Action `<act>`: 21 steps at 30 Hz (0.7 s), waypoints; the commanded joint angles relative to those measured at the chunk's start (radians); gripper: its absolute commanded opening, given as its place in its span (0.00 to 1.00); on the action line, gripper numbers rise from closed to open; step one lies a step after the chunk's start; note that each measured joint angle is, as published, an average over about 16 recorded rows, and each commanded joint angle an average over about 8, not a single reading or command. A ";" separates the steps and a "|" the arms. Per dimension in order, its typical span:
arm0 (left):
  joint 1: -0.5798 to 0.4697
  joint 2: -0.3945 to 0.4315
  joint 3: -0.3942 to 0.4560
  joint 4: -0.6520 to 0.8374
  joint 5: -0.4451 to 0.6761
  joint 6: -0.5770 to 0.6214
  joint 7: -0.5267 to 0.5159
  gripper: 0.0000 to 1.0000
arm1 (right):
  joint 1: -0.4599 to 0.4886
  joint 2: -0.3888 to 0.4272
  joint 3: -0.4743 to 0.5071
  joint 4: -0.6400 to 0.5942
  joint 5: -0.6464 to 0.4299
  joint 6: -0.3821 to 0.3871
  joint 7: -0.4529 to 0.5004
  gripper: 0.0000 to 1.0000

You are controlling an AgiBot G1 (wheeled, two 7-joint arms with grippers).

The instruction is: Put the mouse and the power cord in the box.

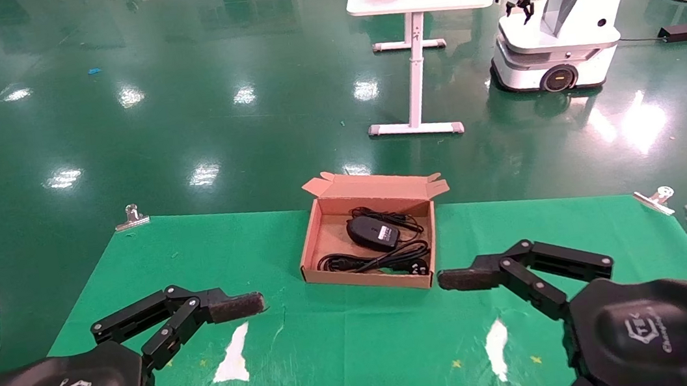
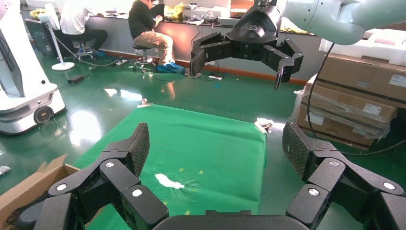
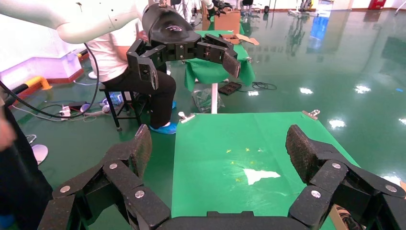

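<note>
Two items, mouse (image 1: 372, 232) and power cord (image 1: 373, 259), lie inside box (image 1: 312, 233) at counter's (image 1: 195, 264) far edge. Left gripper (image 2: 215, 148) and right gripper (image 3: 218, 146) hover near front corners, fingers apart, empty.

Bright overhead lamps glare in white patches off the glossy floor (image 1: 128, 95) ahead of me; shadows stay soft, focus is sharp, and wrist views bend at their edges.

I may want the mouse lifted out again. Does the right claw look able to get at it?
Probably yes: the right claw is open beside the box, whose lid is open, and the mouse lies uncovered on top.
</note>
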 commanded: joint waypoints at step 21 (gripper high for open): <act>-0.001 0.001 0.001 0.002 0.001 -0.001 0.001 1.00 | 0.001 -0.001 -0.001 -0.002 -0.002 0.001 -0.001 1.00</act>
